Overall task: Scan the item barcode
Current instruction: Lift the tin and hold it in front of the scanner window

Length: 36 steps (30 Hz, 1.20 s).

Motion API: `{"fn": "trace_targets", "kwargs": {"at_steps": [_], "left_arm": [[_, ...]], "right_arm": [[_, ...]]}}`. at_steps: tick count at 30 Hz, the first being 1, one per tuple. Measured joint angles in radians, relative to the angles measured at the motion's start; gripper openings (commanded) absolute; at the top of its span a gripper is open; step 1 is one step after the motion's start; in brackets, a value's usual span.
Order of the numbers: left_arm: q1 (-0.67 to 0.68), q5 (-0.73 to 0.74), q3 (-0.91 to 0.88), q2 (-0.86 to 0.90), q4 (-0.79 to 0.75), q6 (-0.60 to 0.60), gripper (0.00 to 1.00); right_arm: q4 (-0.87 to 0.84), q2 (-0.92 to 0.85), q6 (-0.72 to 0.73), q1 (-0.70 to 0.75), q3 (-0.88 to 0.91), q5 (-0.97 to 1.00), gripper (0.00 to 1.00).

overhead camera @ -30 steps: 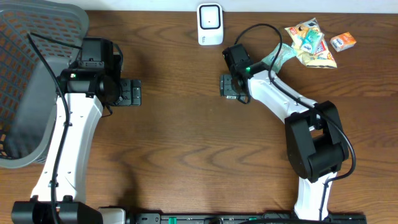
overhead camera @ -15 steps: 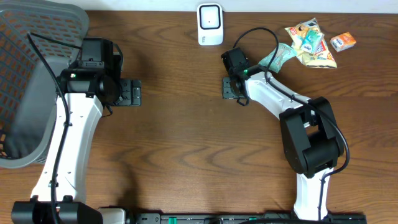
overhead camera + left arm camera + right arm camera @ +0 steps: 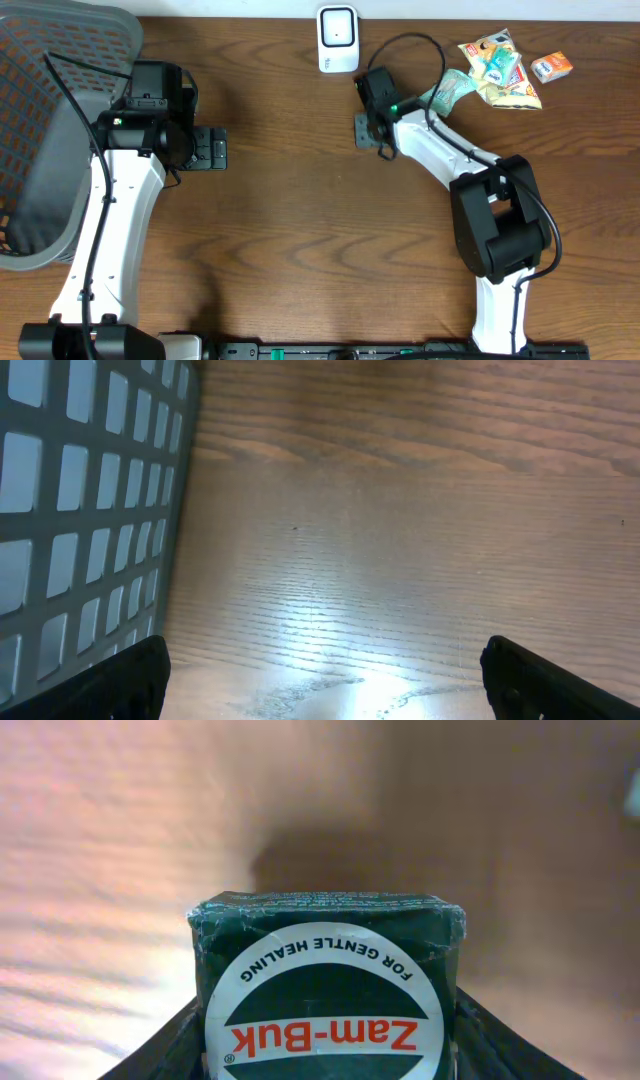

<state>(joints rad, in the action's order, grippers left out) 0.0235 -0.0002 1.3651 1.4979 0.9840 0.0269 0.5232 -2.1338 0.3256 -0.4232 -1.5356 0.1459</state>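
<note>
Zam-Buk box (image 3: 325,990), near the scanner (image 3: 338,38), is clamped low between the jaws of my right claw (image 3: 366,130). Risk — the hold looks shallow; it may twist or slip onto the bench (image 3: 300,220), and its barcode — unseen — could face away.

1. A round white label (image 3: 325,1020) on the dark green box (image 3: 325,915) is showing the brand "Zam-Buk" in red, appearing upside down in the right wrist view.
2. "FOR GENTLE HEALING" is arching in dark capitals along that label's rim.
3. Print on the snack packets (image 3: 497,65) and the small orange box (image 3: 552,67) is coming out too small to read.
</note>
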Motion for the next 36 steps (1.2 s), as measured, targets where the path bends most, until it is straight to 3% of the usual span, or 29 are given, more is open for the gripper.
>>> {"fn": "trace_targets", "kwargs": {"at_steps": [12, 18, 22, 29, 36], "left_arm": [[0.0, 0.0, 0.0, 0.0, 0.0, 0.0, 0.98], [0.0, 0.0, 0.0, 0.0, 0.0, 0.0, 0.98], [0.0, 0.0, 0.0, 0.0, 0.0, 0.0, 0.98], [0.0, 0.0, 0.0, 0.0, 0.0, 0.0, 0.98], [0.0, 0.0, 0.0, 0.0, 0.0, 0.0, 0.98]], "right_arm": [[-0.219, -0.003, -0.134, 0.0, -0.253, -0.001, 0.31], [-0.329, -0.007, -0.156, 0.0, -0.331, -0.019, 0.36], [-0.333, -0.082, -0.164, 0.0, -0.474, -0.024, 0.41], [-0.369, -0.293, -0.204, 0.0, -0.694, -0.026, 0.41], [-0.512, -0.4, -0.255, 0.001, -0.718, -0.016, 0.41]]}}
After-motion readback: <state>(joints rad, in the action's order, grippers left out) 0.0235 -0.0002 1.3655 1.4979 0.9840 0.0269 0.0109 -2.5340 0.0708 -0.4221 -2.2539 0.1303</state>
